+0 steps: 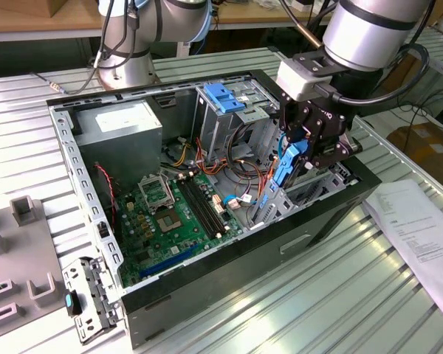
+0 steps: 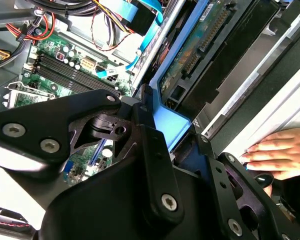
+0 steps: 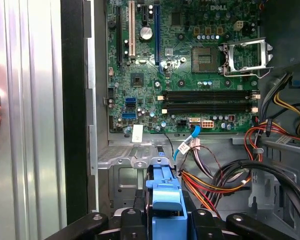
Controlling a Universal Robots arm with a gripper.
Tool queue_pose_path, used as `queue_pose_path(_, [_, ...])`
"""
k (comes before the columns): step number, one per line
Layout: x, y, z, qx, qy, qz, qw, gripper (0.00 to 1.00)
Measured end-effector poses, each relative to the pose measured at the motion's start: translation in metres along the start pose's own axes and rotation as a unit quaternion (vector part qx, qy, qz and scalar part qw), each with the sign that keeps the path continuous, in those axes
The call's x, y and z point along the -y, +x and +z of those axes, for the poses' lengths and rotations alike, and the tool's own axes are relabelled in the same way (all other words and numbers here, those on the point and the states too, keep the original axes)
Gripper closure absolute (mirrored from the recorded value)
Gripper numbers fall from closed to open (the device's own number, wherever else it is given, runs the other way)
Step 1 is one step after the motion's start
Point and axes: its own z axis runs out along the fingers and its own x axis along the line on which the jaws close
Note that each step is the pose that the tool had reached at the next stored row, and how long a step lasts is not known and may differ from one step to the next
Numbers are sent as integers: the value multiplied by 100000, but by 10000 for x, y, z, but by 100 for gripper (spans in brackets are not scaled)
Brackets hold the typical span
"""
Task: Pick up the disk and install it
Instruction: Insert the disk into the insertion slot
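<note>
Disk point(image 1: 283, 165) on edge, clamped in hand point(image 1: 301, 156), over open case point(image 1: 207, 289).

Arm point(image 1: 369, 29) slants down from above; pincer point(image 1: 295, 156) points downward, clamped tight on the disk point(image 1: 283, 171).

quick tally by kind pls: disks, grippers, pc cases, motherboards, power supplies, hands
disk: 1
gripper: 1
case: 1
motherboard: 1
power supply: 1
hand: 1
total: 6
</note>
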Motion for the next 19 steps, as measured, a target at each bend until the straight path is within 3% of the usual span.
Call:
queue_pose_path(9, [0, 0, 9, 19, 2, 2, 100000, 63])
queue_pose_path(13, [-3, 0, 144, 3, 0, 2, 100000, 63])
queue_pose_path(19, [-3, -1, 146, 0, -2, 2, 100000, 55])
